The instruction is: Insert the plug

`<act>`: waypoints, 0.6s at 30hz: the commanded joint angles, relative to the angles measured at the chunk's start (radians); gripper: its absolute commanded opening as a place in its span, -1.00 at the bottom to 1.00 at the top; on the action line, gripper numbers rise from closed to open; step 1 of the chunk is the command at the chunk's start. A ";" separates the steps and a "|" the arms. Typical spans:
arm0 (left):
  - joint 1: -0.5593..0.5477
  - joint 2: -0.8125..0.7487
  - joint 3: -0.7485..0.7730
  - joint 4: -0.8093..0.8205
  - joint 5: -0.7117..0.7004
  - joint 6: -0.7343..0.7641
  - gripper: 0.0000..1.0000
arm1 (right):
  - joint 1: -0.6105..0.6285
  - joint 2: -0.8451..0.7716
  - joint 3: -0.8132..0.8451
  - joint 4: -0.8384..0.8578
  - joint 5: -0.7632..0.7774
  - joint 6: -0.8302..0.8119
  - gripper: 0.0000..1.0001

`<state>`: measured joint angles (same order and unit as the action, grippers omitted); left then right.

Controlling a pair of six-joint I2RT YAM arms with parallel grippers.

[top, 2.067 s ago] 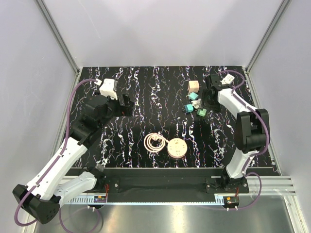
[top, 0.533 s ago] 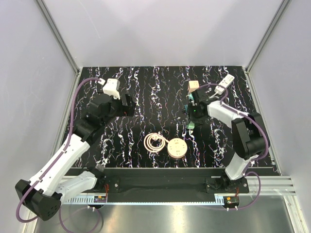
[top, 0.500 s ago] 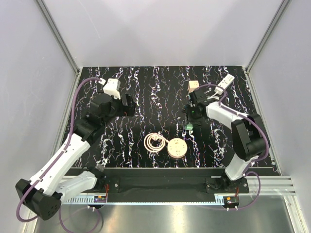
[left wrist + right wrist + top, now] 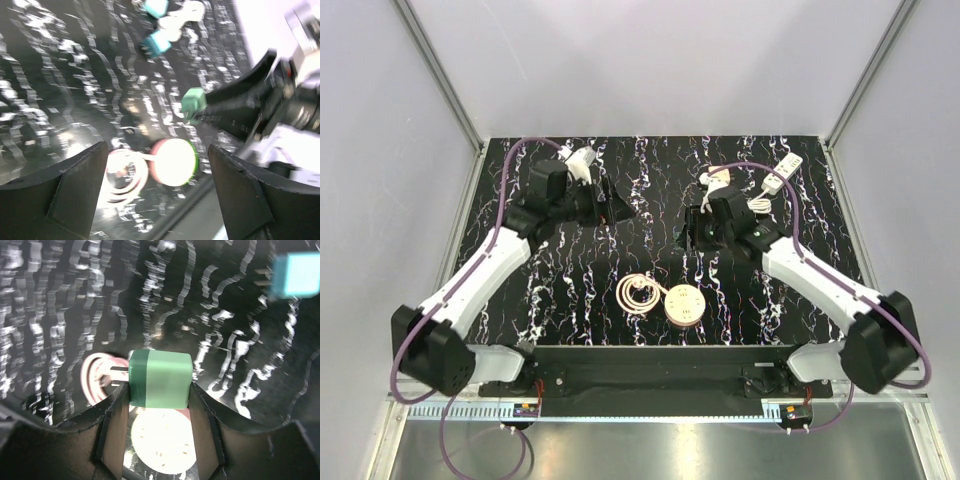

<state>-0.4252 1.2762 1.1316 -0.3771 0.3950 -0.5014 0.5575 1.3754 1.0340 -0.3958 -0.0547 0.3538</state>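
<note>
Plainly, plug (image 4: 160, 379): a green block clamped between the two fingers of the right pincer, with its metal prongs sticking out to the left in the right wrist view.
Plug's place: held near the middle of the table, towards the right, and apart from the round socket; the left wrist view shows a clear gap between the two.
Right pincer (image 4: 159, 397): closed on the plug, one finger against each of its sides.
Round socket (image 4: 684, 303): a pale pink disc lying flat near the table's front edge, with small slots on its top face; in the right wrist view it shows just under the plug.
Cable coil (image 4: 638, 293): pink loops lying touching the socket's left side.
Left pincer (image 4: 157, 147): fingers spread wide with nothing between them, over the back left of the table, with the wrist camera looking towards the plug and socket.
Teal plugs (image 4: 159, 43): two lie on the table beside something white, too blurred to name.
Power strip (image 4: 782, 175): white, at the back right corner, its cord curving towards the right arm.
Table (image 4: 650, 170): black with white streaks.
</note>
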 commanded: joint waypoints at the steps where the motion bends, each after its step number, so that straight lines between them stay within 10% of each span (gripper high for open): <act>1: 0.029 0.067 0.056 0.111 0.273 -0.147 0.66 | 0.036 -0.111 -0.060 0.146 -0.013 -0.033 -0.15; 18: -0.044 0.253 0.037 0.330 0.401 -0.276 0.52 | 0.117 -0.228 -0.135 0.282 -0.025 0.001 -0.14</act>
<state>-0.4511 1.5059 1.1507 -0.1059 0.7570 -0.7822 0.6594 1.1587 0.8848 -0.1795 -0.0738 0.3454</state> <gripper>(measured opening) 0.772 0.532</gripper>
